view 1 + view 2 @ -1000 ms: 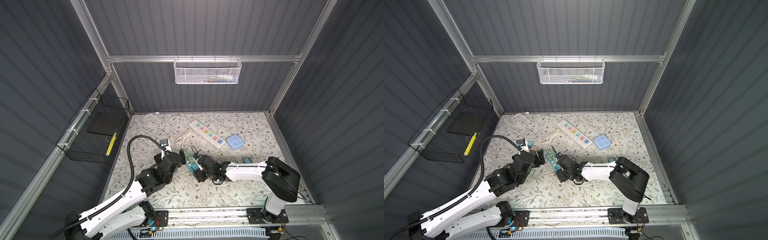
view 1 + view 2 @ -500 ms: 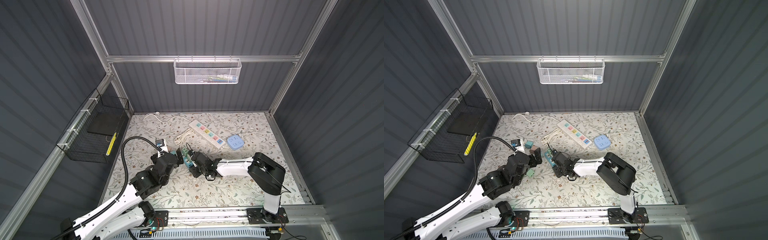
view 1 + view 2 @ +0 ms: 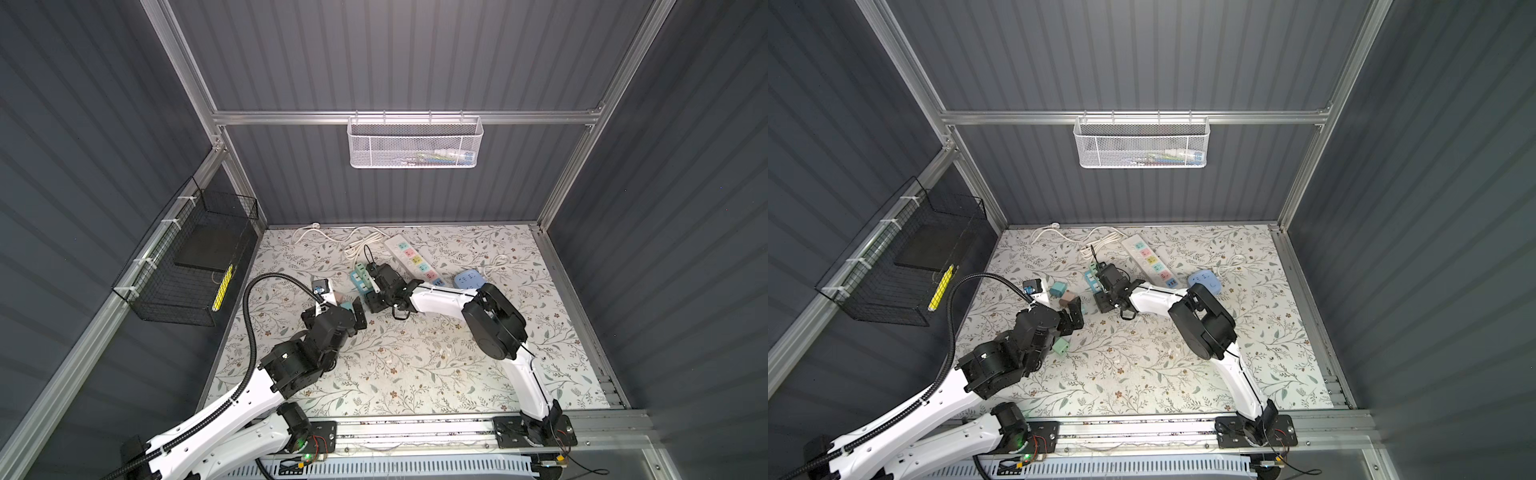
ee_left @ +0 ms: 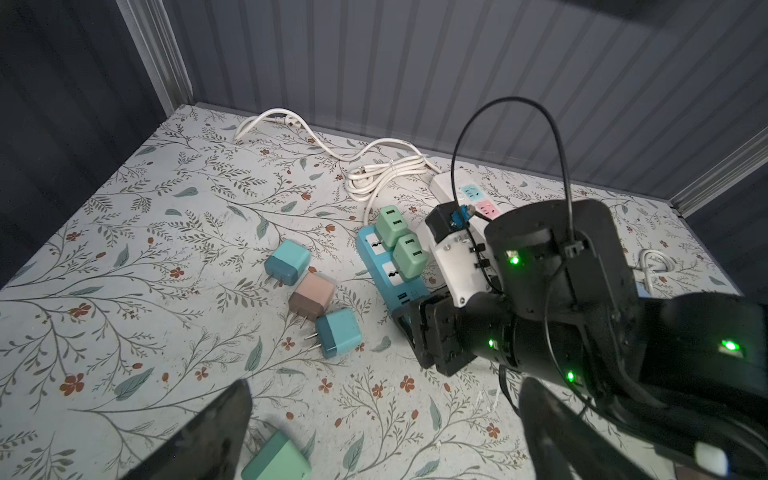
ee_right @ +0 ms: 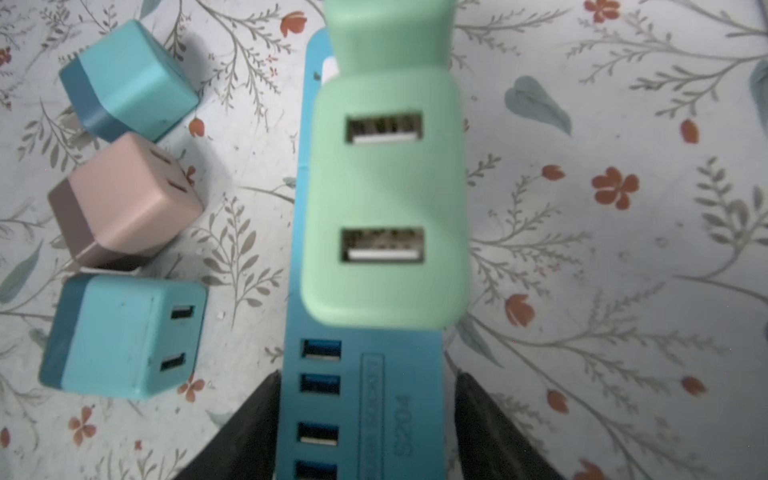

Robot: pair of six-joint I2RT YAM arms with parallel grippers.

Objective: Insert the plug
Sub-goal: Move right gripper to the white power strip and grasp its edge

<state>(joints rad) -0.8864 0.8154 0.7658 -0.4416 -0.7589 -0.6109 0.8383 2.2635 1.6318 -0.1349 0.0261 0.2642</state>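
A blue power strip (image 3: 359, 281) (image 3: 1092, 283) (image 4: 390, 276) (image 5: 361, 395) lies on the floral floor with two green plugs (image 4: 392, 222) (image 5: 386, 208) seated in it. My right gripper (image 3: 371, 302) (image 3: 1104, 301) (image 5: 361, 428) is open and straddles the strip's USB end; one finger touches its side and the other stands a sliver off. Beside the strip lie two teal plugs (image 4: 286, 262) (image 4: 338, 332) and a pink plug (image 4: 311, 297) (image 5: 124, 199). My left gripper (image 3: 336, 314) (image 4: 382, 436) is wide open and holds nothing. A loose green plug (image 4: 276, 461) (image 3: 1062, 345) rests by one of its fingers.
A white power strip (image 3: 415, 259) with coloured sockets and its coiled cord (image 3: 361, 241) lie at the back. A square blue hub (image 3: 469, 279) sits to their right. A black wire basket (image 3: 187, 266) hangs on the left wall and a white mesh basket (image 3: 415, 143) on the back wall.
The right gripper has moved back and to the left, and the blue strip has shifted the same way with it. The left arm has barely moved.
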